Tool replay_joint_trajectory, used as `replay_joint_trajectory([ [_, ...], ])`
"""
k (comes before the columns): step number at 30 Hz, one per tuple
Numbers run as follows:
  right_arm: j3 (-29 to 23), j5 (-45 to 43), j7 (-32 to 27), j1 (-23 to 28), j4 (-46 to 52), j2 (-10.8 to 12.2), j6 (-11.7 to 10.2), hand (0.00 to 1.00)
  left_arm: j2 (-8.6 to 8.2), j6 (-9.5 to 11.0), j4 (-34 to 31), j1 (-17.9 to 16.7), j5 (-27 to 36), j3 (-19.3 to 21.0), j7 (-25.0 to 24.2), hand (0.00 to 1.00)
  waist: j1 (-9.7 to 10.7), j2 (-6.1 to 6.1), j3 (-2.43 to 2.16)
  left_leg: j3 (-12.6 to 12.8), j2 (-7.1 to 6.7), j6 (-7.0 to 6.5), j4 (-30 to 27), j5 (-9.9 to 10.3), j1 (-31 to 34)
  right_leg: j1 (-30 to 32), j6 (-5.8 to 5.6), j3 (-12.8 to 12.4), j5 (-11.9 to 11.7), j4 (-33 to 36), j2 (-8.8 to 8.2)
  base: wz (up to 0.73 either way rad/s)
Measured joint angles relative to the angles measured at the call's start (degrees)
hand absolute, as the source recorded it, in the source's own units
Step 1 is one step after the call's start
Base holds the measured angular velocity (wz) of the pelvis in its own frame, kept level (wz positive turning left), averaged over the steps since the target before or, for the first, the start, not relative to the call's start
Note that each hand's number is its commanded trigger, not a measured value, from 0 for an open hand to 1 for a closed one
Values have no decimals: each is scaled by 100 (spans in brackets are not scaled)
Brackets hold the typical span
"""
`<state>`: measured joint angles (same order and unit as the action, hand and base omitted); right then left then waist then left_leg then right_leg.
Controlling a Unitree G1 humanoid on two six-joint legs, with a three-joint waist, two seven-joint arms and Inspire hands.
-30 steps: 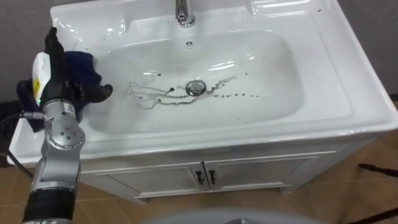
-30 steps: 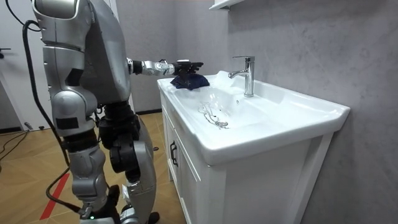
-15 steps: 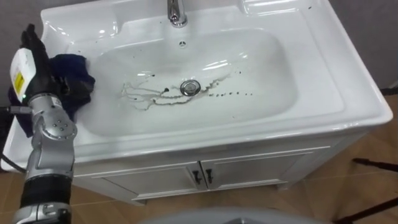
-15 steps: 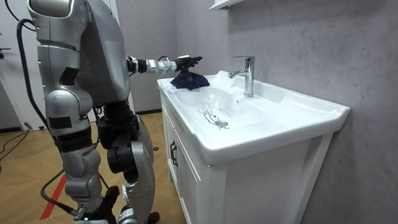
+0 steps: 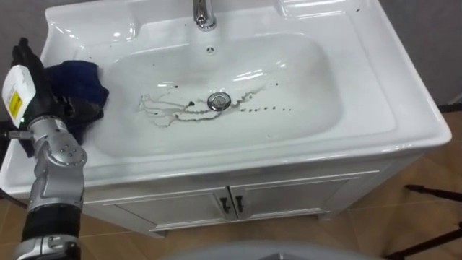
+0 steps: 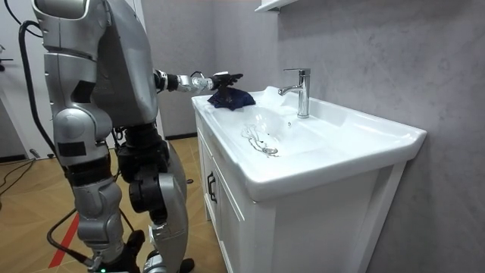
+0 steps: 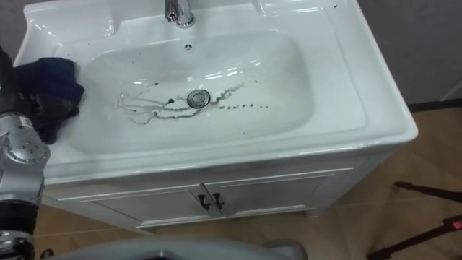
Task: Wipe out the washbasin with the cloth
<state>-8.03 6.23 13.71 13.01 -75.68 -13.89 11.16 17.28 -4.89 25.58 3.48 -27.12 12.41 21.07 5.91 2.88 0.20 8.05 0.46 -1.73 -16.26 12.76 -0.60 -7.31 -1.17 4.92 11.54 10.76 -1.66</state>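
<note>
The robot's left hand (image 5: pixel 36 94) is out over the near left corner of the basin (image 5: pixel 375 87), back upward, arm reaching in from the lower left. From the side of the room its fingers (image 6: pixel 229 76) look stretched out fairly straight, so I take the hand as open rather than clenched. They lie just above or on a dark blue cloth (image 5: pixel 79 76), and dark on dark I cannot tell which.

The cloth sits crumpled on the basin's flat left ledge, at about 9 o'clock from the drain (image 5: pixel 218 100), with one edge hanging toward the bowl. Between cloth and drain, thin dark streaks (image 5: pixel 170 112) squiggle across the white bowl and run right up to the drain. A row of small dark spots (image 5: pixel 267 110) trails off from it toward 3 o'clock. The chrome tap (image 5: pixel 203 13) stands at 12 o'clock on the back rim.

Below is a white cabinet (image 5: pixel 289 198) with two doors. The robot stands upright on the wooden floor (image 6: pixel 30 197) at the basin's front, by the end where the cloth lies.
</note>
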Motion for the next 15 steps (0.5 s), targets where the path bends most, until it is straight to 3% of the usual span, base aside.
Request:
replay_joint_trajectory([
  [15, -7, 24, -55, 31, 154, -4, -48, 0, 0, 10, 171, -2, -1, 64, 102, 0, -18, -45, -16, 19, -12, 27, 29, -16, 10, 34, 94, -1, 84, -24, -11, 0],
])
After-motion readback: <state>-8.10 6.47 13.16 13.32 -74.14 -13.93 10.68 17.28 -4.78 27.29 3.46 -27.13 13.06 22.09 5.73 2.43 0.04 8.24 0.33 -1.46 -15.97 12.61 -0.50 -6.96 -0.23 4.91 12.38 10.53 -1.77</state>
